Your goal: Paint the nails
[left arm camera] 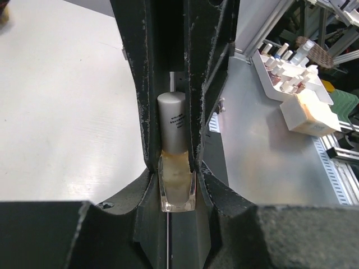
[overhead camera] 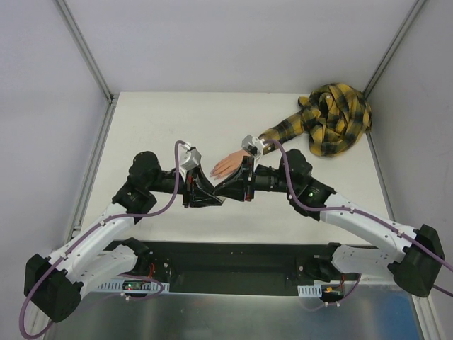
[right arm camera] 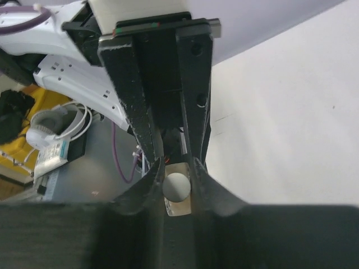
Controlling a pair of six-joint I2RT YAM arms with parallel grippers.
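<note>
A small glass nail polish bottle (left arm camera: 178, 188) with a grey cap (left arm camera: 171, 126) hangs between both grippers above the table. My left gripper (left arm camera: 178, 196) is shut on its glass body. From the opposite side, my right gripper (right arm camera: 176, 188) is shut on the cap (right arm camera: 176, 186), which shows end-on there. In the top view the two grippers (overhead camera: 205, 191) (overhead camera: 230, 185) meet tip to tip just in front of the peach mannequin hand (overhead camera: 228, 164). Its fingers point left; the nails are too small to make out. The plaid sleeve (overhead camera: 333, 117) is bunched at the back right.
Off the table to the side stands a white tray of several polish bottles (left arm camera: 283, 73) with a white box (left arm camera: 308, 115) beside it. The black base plate (overhead camera: 233, 258) runs along the near edge. Frame posts (overhead camera: 85, 49) stand at the back corners.
</note>
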